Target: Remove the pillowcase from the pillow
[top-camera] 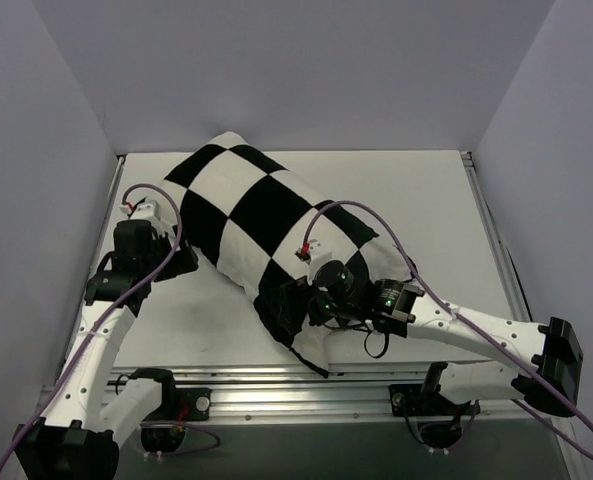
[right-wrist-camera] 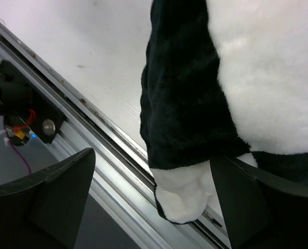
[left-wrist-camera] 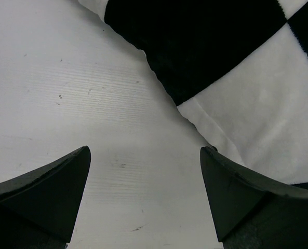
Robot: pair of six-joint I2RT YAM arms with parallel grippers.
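Note:
The black and white checkered pillowcase (top-camera: 256, 210) lies stuffed and diagonal on the white table, from back left to near middle. The pillow is hidden inside it. My left gripper (top-camera: 181, 262) is open just left of the pillowcase's left edge. In the left wrist view, my left gripper (left-wrist-camera: 146, 150) is over bare table, and the pillowcase (left-wrist-camera: 237, 67) lies below and beyond the right fingertip. My right gripper (top-camera: 311, 310) is open at the near corner. In the right wrist view, my right gripper (right-wrist-camera: 151, 155) has the pillowcase (right-wrist-camera: 257, 78) corner below it, seen between the open fingers.
The white table (top-camera: 416, 200) is walled at the left, back and right. An aluminium rail (top-camera: 276, 385) runs along the near edge, and the pillowcase corner overhangs the rail in the right wrist view (right-wrist-camera: 91, 135). Purple cables loop over both arms.

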